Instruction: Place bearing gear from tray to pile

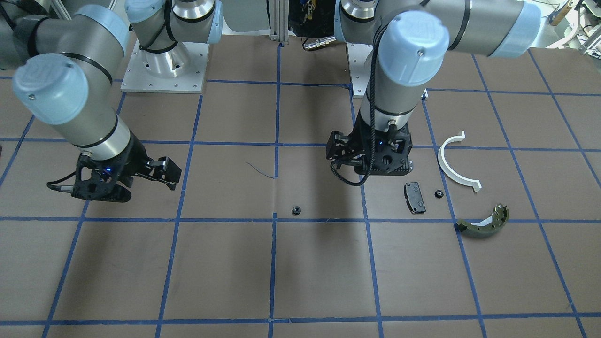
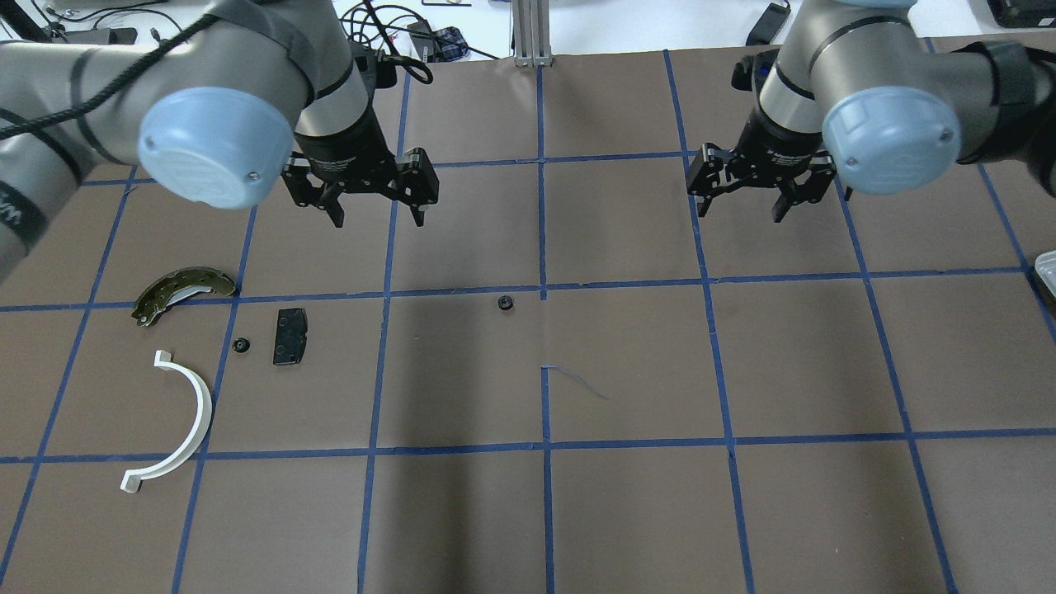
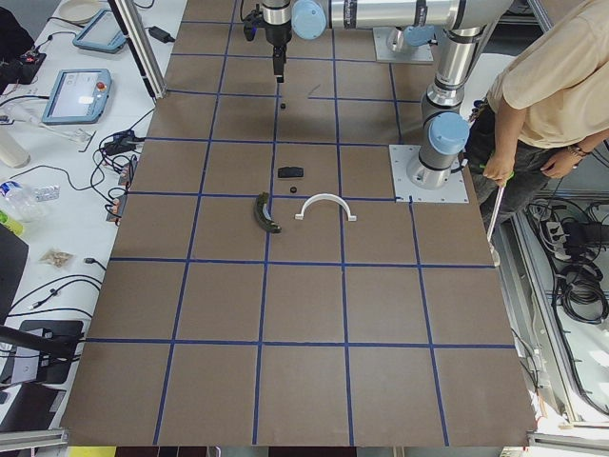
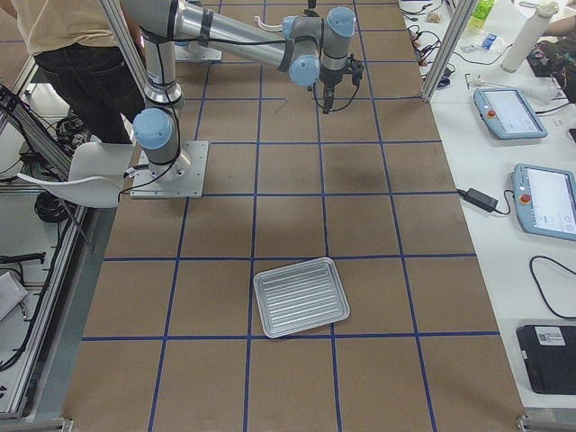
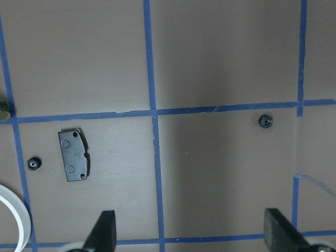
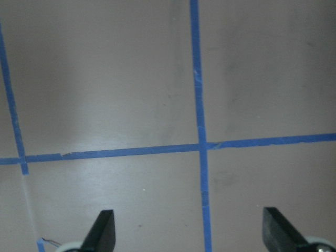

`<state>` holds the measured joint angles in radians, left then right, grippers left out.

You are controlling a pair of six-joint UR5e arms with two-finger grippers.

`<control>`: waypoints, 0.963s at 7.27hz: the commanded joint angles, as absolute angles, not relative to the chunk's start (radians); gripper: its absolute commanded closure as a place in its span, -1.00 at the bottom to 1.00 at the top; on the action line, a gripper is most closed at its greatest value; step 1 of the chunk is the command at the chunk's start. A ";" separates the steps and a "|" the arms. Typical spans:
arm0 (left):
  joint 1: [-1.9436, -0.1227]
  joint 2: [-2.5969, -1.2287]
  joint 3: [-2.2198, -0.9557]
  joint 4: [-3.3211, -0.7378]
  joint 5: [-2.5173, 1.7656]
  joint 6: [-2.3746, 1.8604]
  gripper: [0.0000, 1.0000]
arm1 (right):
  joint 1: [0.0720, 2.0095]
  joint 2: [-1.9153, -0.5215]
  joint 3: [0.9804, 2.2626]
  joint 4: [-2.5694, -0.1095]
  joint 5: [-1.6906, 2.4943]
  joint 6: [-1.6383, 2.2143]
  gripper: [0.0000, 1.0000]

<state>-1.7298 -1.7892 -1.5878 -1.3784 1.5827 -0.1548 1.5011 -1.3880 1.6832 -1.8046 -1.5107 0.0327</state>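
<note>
the table (image 2: 627,511), brown paper gridded with blue tape (image 6: 198,79), carries everything. the tray (image 4: 301,297) lies far out on the robot's right, well apart from both arms, and its ribbed floor looks bare. the left gripper (image 2: 378,219) and the right gripper (image 2: 740,210) hang above the paper, fingers spread wide, nothing between them. the pile sits on the robot's left: a white half-ring (image 2: 204,407), an olive brake shoe (image 2: 190,280) and a black brake pad (image 2: 289,336), none touching. the near gear (image 2: 241,345) rests just beside the pad, between it and the half-ring, so it looks delivered. the middle gear (image 2: 506,303) lies alone near the table's centre, beside a tape crossing, off the tray and well apart from the pile.

the step in hand is probably the left arm fetching the middle gear. it is tiny and flat, so the gripper should centre over it, come down almost to the paper, close gently, then let go low beside the pad so it does not roll.

the tray shows whole only in the right side view, too small to rule out a leftover part. in the front view the left fingertips are hidden behind the wrist. the right wrist view shows only paper and tape. gear teeth barely resolve.
</note>
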 commanded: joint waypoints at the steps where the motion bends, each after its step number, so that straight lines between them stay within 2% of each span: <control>1: -1.834 -1.937 -1.603 -1.258 1.583 -0.305 -1.00 | 1.476 -1.489 1.677 -1.714 -1.584 0.021 -1.00; 4: -1.874 -2.051 -1.675 -1.048 1.591 -0.333 -1.00 | 1.521 -1.540 1.611 -1.597 -1.557 0.038 -1.00; 7: -1.901 -2.089 -1.707 -1.012 1.583 -0.353 -1.00 | 1.559 -1.540 1.612 -1.597 -1.557 0.063 -1.00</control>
<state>-1.8931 -2.0726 -1.6969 -1.0241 1.5852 -0.3333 1.5541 -1.5380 1.6081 -1.5999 -1.5550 0.0641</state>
